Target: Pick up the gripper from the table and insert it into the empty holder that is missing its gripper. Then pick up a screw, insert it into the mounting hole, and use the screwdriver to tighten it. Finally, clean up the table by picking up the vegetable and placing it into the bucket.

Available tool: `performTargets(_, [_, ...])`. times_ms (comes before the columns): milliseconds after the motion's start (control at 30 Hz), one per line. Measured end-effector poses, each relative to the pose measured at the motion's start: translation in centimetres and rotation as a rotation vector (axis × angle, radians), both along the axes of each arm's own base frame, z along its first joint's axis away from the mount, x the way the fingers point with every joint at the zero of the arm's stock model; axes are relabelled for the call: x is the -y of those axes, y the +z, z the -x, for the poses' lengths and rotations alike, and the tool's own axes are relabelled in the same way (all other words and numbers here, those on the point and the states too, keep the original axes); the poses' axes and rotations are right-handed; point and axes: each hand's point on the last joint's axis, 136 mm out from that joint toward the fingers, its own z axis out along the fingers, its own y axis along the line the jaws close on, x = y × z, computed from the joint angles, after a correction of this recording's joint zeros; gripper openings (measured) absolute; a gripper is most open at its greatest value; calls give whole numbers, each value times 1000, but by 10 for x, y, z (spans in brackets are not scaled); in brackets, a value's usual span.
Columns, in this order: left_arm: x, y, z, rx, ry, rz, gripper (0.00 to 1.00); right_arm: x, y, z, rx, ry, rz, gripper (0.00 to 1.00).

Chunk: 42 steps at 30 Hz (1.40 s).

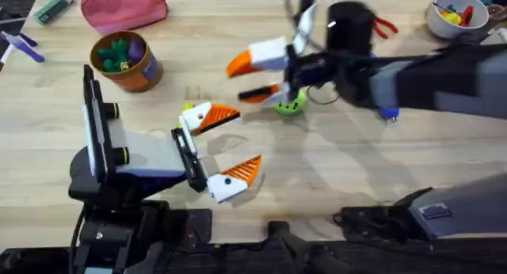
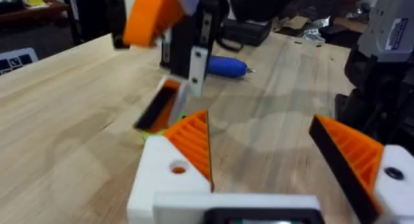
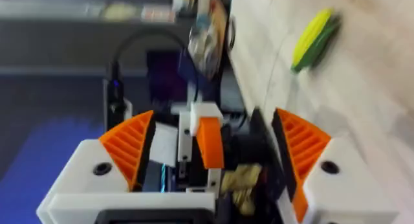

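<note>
My right gripper [image 1: 238, 80] reaches across to the table's middle and hangs open, turned on its side just above the wood; I see nothing gripped in it. The left wrist view shows it close ahead [image 2: 158, 62]. My left gripper [image 1: 245, 139] rests open near the front, with nothing between its orange pads [image 2: 194, 143]. The yellow-green vegetable [image 1: 188, 107] lies beside the left gripper's far finger and shows again in the right wrist view [image 3: 314, 35]. The orange-brown bucket [image 1: 125, 62] stands at the back left. The blue screwdriver [image 2: 226, 66] lies behind the right gripper, its end peeking out under the right arm [image 1: 388, 112]. The loose gripper, empty holder and screw are hidden.
A round green disc [image 1: 289, 106] lies under the right gripper. A pink pouch [image 1: 123, 9] sits at the back left, and a white bowl [image 1: 451, 14] and red pliers [image 1: 384, 27] at the back right. Bare wood stretches to the right of the left gripper.
</note>
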Motion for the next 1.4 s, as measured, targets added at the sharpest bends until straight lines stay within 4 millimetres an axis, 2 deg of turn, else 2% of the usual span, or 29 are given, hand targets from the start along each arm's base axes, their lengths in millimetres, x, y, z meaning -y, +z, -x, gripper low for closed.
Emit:
performTargets(133, [0, 0, 0, 0, 0, 0, 951, 36, 7, -19, 19, -163, 86, 992])
performTargets(267, [0, 0, 0, 0, 0, 0, 951, 73, 7, -25, 62, -307, 208, 993])
performTargets(467, [0, 0, 0, 0, 0, 0, 951, 118, 14, -14, 138, -410, 402, 993])
performTargets(633, [0, 0, 0, 0, 0, 0, 950, 141, 21, -5, 198, -407, 620, 992])
performTargets(767, [0, 0, 0, 0, 0, 0, 950, 150, 32, -2, 290, -386, 782, 993])
performTargets(900, [0, 0, 0, 0, 0, 0, 951, 155, 31, 2, 342, -338, 954, 993])
performTargets(1067, [0, 0, 0, 0, -1, 0, 950, 156, 12, 1, 360, -240, 1168, 992])
performTargets(1233, [0, 0, 0, 0, -1, 0, 950, 147, -7, -10, 364, -149, 1308, 984])
performTargets(1400, [0, 0, 0, 0, -1, 0, 951, 144, -31, -17, 334, -90, 1380, 905])
